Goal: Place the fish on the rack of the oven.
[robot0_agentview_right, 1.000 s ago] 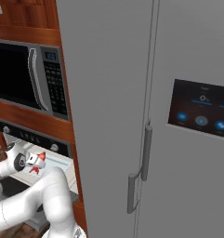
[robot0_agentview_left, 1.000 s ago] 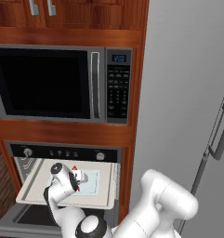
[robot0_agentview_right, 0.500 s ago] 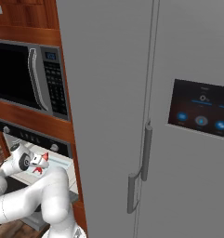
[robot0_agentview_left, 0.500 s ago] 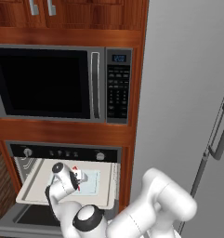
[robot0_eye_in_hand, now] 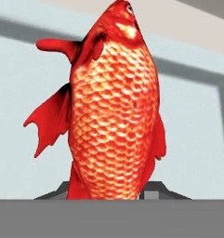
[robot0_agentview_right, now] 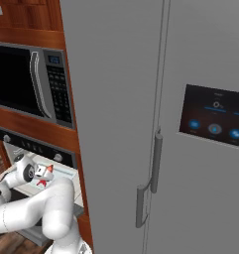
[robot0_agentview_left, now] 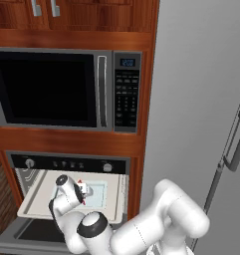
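Note:
The red-orange fish (robot0_eye_in_hand: 113, 116) rises between my gripper's (robot0_eye_in_hand: 108, 193) fingers, head away from the hand, with its fins spread. My gripper (robot0_agentview_left: 81, 188) is shut on the fish (robot0_agentview_left: 81, 184) just above the rack (robot0_agentview_left: 42, 199), over the rack's pale bluish rectangle (robot0_agentview_left: 99, 195). The cream rack is pulled out of the oven (robot0_agentview_left: 66, 163) over the dropped grey door (robot0_agentview_left: 22, 234). From the right side, the fish (robot0_agentview_right: 44, 172) and gripper (robot0_agentview_right: 40, 172) hang over the rack (robot0_agentview_right: 64, 171) below the oven's knob strip (robot0_agentview_right: 31, 145).
A black-windowed microwave (robot0_agentview_left: 52, 89) sits above the oven in the wood cabinet. A tall grey fridge (robot0_agentview_left: 201, 99) stands to the right, its handles (robot0_agentview_right: 150, 183) and touch panel (robot0_agentview_right: 212, 116) well away from my arm. My white forearm crosses in front of the oven door.
The hand with the fish has stayed almost in place over the rack. The arm's dark elbow joint has risen a little in the left base view.

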